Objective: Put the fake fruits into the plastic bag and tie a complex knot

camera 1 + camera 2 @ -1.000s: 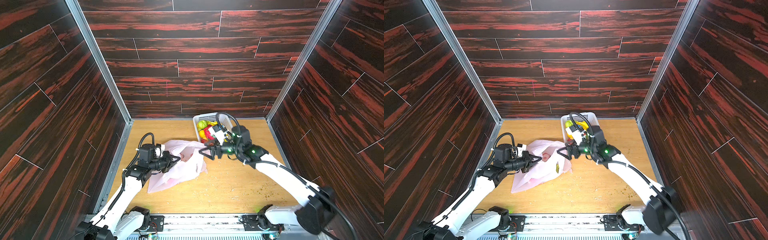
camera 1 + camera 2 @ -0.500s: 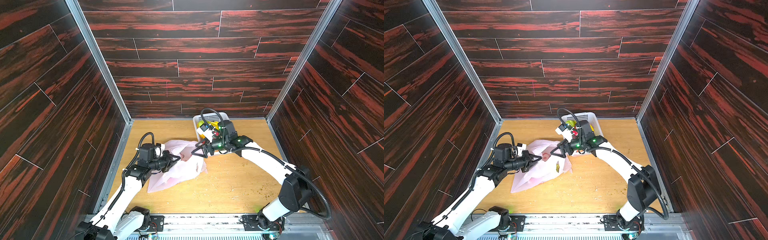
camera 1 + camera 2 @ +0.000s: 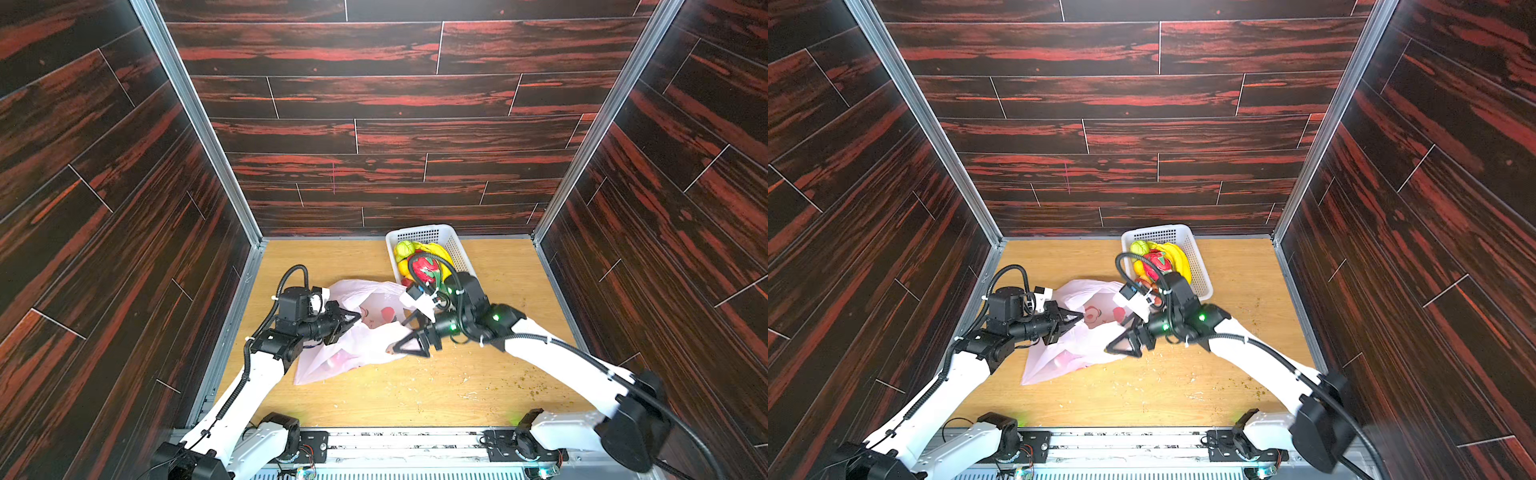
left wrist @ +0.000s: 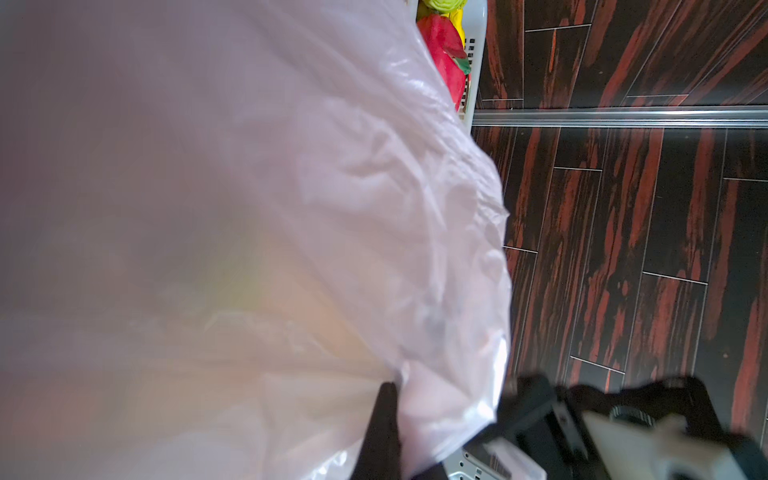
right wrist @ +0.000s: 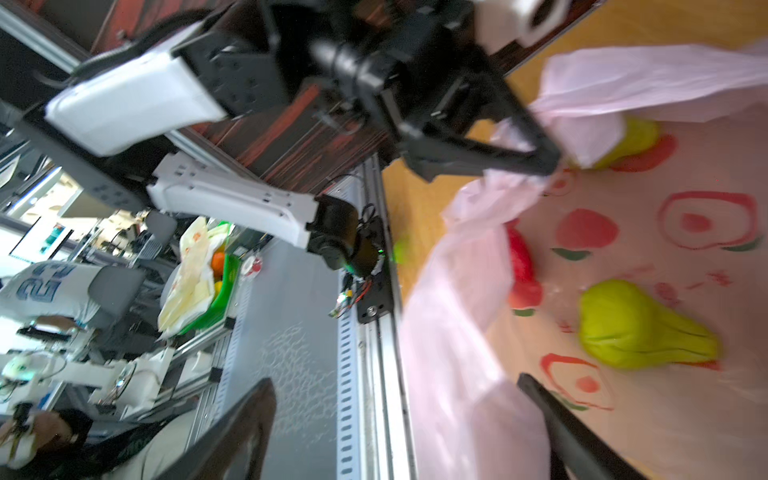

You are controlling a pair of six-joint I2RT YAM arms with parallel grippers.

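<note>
The pale-pink plastic bag [image 3: 365, 340] lies on the wooden floor with its mouth held open. My left gripper [image 3: 353, 318] is shut on the bag's rim, seen in the right wrist view [image 5: 544, 166]. My right gripper [image 3: 405, 334] is open at the near side of the mouth, with the bag's edge [image 5: 469, 374] between its fingers. Inside the bag lie a green lumpy fruit [image 5: 636, 328], a red strawberry [image 5: 521, 270] and a yellow-green fruit [image 5: 631, 141]. The bag [image 4: 291, 208] fills most of the left wrist view. No knot is in view.
A white perforated basket [image 3: 455, 245] stands at the back, right of the bag, holding a green fruit [image 3: 404, 250], bananas [image 3: 436, 251] and a dragon fruit [image 3: 426, 266]. Crumbs dot the floor [image 3: 478, 386]. Dark wood-pattern walls close in three sides.
My right gripper has moved from the far side of the bag's mouth toward the front, staying open. The left gripper has stayed put, and the bag's mouth is now wider open.
</note>
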